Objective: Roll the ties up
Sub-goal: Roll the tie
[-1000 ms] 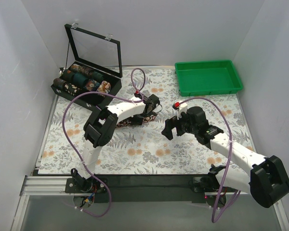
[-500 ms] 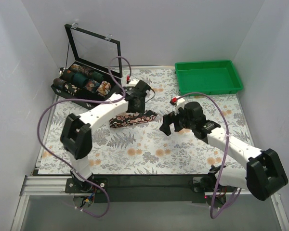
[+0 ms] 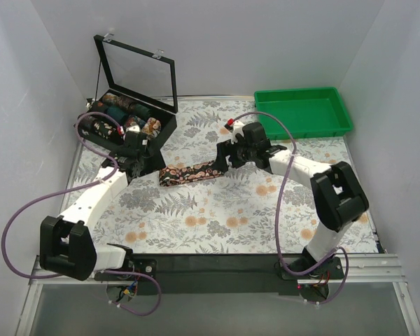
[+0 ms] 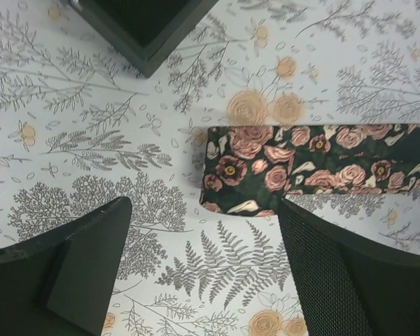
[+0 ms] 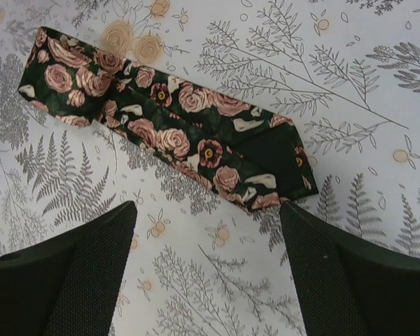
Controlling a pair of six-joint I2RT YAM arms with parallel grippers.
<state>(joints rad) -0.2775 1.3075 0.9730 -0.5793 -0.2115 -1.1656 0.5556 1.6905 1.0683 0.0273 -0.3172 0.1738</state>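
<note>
Dark rose-print tie [image 3: 192,171] lies flat; our left claw [image 4: 203,206] and right claw [image 5: 206,206] hover wide, empty. We should pin one end and roll evenly.

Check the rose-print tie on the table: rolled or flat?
Flat. The tie lies as a long strip on the table cover; neither wrist view shows any coil.

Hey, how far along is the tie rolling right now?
Done: several rolled ties sit in the black box. In hand: one rose-print tie lies flat and unrolled, with the left gripper and the right gripper open near its two ends, neither gripping it. Left: rolling this tie up, which has not begun.
</note>
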